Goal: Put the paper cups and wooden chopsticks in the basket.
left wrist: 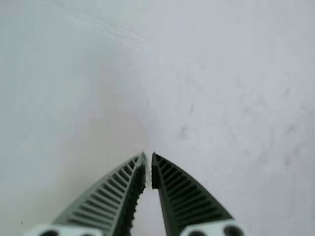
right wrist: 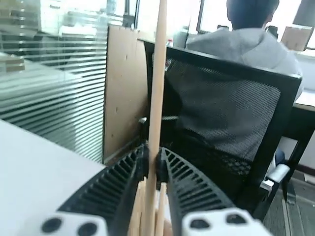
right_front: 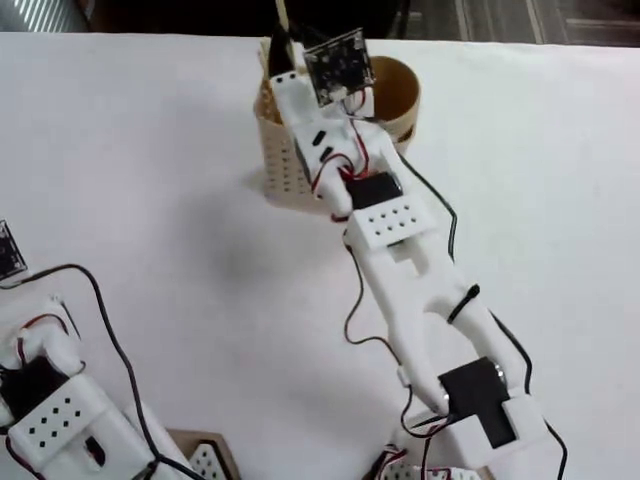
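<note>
A perforated cream basket (right_front: 280, 165) stands at the far middle of the table, with a brown paper cup (right_front: 400, 95) beside it or in its right side; I cannot tell which. My right arm stretches over the basket, and its gripper (right wrist: 151, 164) is shut on wooden chopsticks (right wrist: 157, 88) that stand upright between the fingers. A chopstick tip (right_front: 282, 15) pokes up above the basket in the high view. My left gripper (left wrist: 148, 169) is shut with nothing in it, just above bare white table at the near left.
The white table (right_front: 150, 180) spreads wide to the left of the basket. My left arm's base (right_front: 60, 420) and cables lie at the near left corner. Beyond the table's far edge are an office chair (right wrist: 231, 123) and a board.
</note>
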You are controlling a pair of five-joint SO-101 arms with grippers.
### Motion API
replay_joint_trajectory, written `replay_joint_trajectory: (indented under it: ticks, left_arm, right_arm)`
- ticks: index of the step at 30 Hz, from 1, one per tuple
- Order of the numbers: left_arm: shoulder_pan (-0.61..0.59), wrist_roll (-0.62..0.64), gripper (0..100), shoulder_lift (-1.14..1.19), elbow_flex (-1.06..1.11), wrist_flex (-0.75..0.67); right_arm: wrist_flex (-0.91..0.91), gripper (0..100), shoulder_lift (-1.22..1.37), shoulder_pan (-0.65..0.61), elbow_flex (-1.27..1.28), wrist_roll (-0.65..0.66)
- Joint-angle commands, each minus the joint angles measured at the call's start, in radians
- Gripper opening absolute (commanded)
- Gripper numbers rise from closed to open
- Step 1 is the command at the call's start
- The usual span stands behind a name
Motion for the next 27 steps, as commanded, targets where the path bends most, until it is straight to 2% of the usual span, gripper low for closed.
replay_joint_trajectory:
  ticks: [1,6,10,14,21,27]
  left_arm:
    - [0.004,0.006,5,-0.005,-0.003,-0.020]
    - [0.004,0.006,5,-0.005,-0.003,-0.020]
    - [0.004,0.006,5,-0.005,-0.003,-0.020]
    - [0.005,0.006,5,-0.005,-0.003,-0.020]
    - [0.012,0.006,5,-0.005,0.028,-0.066]
    - [0.166,0.006,5,-0.005,0.080,-0.133]
  right_arm:
    - [0.073,3.8,-0.058,-0.004,-0.074,0.002]
    - [0.223,13.8,-0.058,-0.002,-0.147,-0.104]
    - [0.303,10.8,-0.058,-0.002,-0.203,-0.110]
    - [0.303,1.8,-0.099,-0.004,-0.204,-0.110]
    - [0.410,1.8,-0.371,-0.022,-0.144,-0.115]
    - [0.437,1.7,-0.498,-0.108,-0.063,-0.150]
